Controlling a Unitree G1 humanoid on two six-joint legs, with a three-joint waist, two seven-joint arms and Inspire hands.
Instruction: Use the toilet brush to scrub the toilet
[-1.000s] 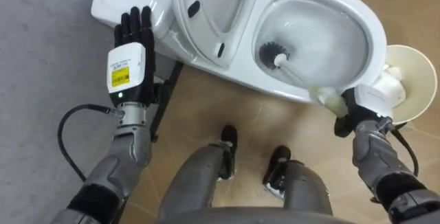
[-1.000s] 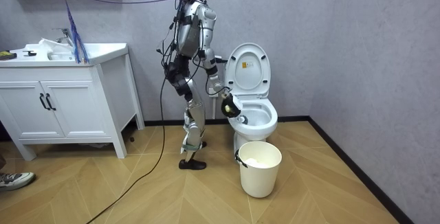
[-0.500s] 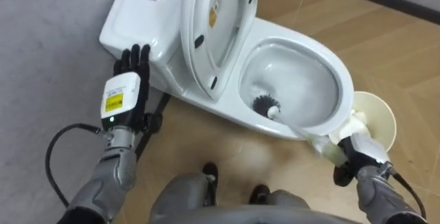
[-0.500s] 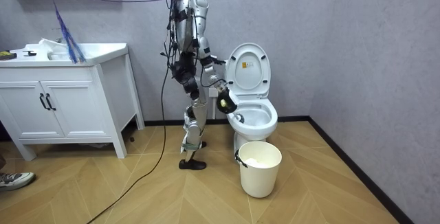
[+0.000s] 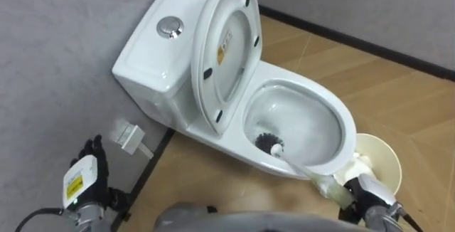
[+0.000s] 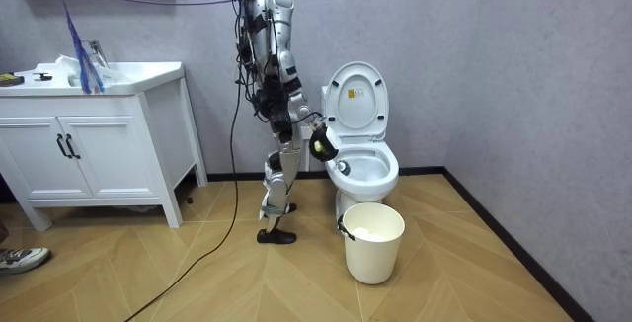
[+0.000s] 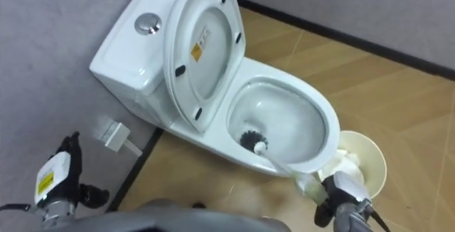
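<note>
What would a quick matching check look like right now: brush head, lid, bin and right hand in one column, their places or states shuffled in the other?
Things:
1. brush head
2. lid
3. bin
4. right hand

Places or states:
A. shut on the handle
B. raised upright
C. inside the bowl
D. on the floor beside the bowl

Pairs: 1-C, 2-B, 3-D, 4-A
</note>
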